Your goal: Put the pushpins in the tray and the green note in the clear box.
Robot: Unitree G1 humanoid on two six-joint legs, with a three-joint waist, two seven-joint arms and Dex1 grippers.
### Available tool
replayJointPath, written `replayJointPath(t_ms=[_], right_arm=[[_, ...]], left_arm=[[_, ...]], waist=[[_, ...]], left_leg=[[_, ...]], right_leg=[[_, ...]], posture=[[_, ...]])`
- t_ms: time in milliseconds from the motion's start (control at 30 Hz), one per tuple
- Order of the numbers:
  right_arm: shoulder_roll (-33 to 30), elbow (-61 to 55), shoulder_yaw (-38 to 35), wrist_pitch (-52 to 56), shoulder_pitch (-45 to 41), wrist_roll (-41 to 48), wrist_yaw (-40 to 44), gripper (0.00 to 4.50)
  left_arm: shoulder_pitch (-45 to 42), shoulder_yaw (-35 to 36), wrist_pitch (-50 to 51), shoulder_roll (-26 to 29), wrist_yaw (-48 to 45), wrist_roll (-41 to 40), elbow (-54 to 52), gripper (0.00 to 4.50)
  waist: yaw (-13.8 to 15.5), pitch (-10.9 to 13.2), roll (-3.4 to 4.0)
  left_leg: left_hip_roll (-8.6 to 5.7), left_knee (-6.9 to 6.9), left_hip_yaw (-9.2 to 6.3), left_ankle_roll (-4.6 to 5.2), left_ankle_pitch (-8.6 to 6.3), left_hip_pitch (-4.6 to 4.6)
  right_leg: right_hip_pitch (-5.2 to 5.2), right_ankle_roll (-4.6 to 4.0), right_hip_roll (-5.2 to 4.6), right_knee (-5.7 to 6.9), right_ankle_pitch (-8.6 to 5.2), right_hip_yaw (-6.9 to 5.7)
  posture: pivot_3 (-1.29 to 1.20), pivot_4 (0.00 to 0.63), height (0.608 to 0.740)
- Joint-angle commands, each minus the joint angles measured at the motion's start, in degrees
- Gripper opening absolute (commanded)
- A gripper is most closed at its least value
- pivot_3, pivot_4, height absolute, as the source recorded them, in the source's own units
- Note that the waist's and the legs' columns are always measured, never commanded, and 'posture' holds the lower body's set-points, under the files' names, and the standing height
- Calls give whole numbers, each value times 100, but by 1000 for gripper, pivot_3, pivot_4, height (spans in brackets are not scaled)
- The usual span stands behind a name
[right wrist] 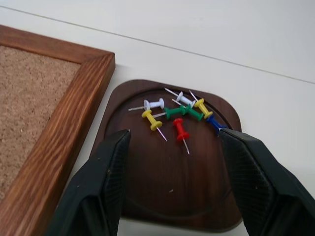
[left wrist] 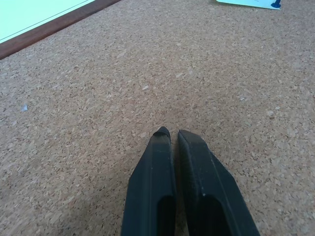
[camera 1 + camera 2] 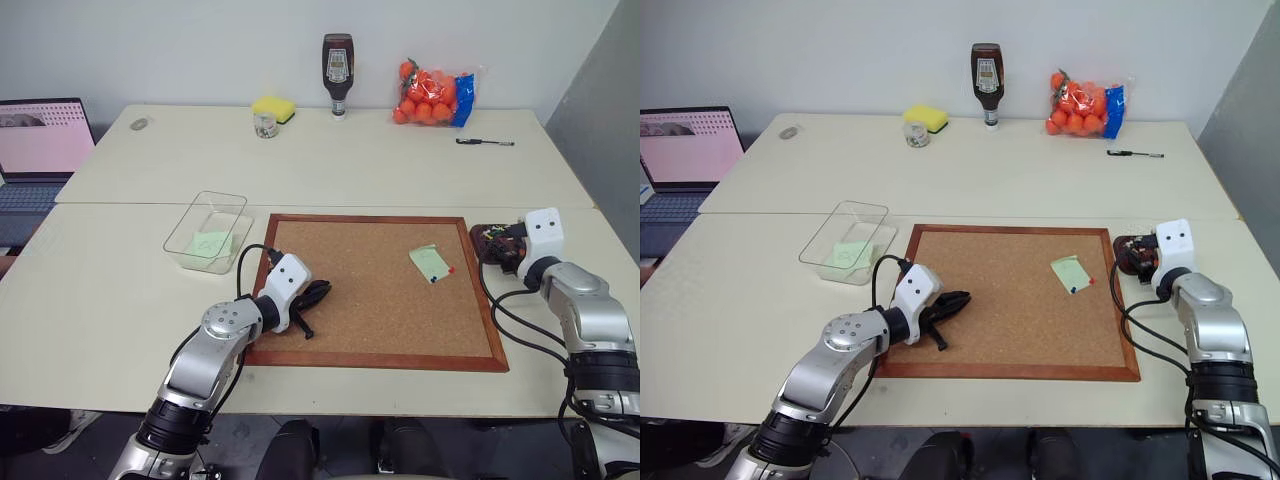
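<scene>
Right gripper (image 1: 172, 184) hangs jaws wide over the tray (image 1: 147, 187) of pushpins (image 1: 178, 115). Left gripper (image 2: 174, 135) is closed, empty, on the corkboard (image 3: 370, 290). Green note (image 3: 430, 263) is pinned there; its pins are hard to make out.

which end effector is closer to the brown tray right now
Right. The right end effector hangs open directly over the tray; the left end effector sits shut on the corkboard's opposite side.

left gripper (image 2: 173, 135): jaws closed, pointing forward-down | right gripper (image 1: 174, 140): jaws spread wide, empty
</scene>
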Motion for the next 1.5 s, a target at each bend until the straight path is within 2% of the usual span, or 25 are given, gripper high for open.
replayJointPath(t_ms=[33,267,433,733,1167,1500], right_arm=[[54,-549,-251,-141,57,129,-78,2951],[138,-2125,-564,-29,836,759,298,2951],[244,-2937,-156,-369,1757,777,619,2951],[539,-2615,261,-409,1711,470,316,2951],[644,-2172,334,-511,1502,275,295,2951],[628,-2243,465,-391,1593,274,434,1218]], left_arm=[[71,-199,68,9,-83,78,161,298],[78,-194,64,18,-83,76,158,298],[72,-201,15,32,-113,76,192,298],[8,-218,-31,11,-145,104,267,298],[12,-193,-60,16,-170,124,284,298],[12,-197,-89,17,-185,124,303,298]], waist=[[0,0,0],[12,-1,1],[16,-1,1],[7,-1,2],[10,-1,2],[11,-1,1]], left_leg=[[0,0,1,0,0,0],[0,0,-4,0,0,-2],[0,-2,-9,0,0,-2],[0,-2,-7,4,3,3],[0,-2,-7,4,3,-1],[0,-2,-6,4,3,-1]], right_leg=[[0,0,0,0,0,0],[0,10,0,-4,-5,-2],[2,24,0,-5,-12,-5],[3,31,1,-4,-10,-3],[2,31,0,-13,-10,-3],[3,31,0,-13,-10,-3]], posture=[[0,150,740],[0,150,740],[0,150,740],[0,150,740],[0,150,740],[0,150,740]])
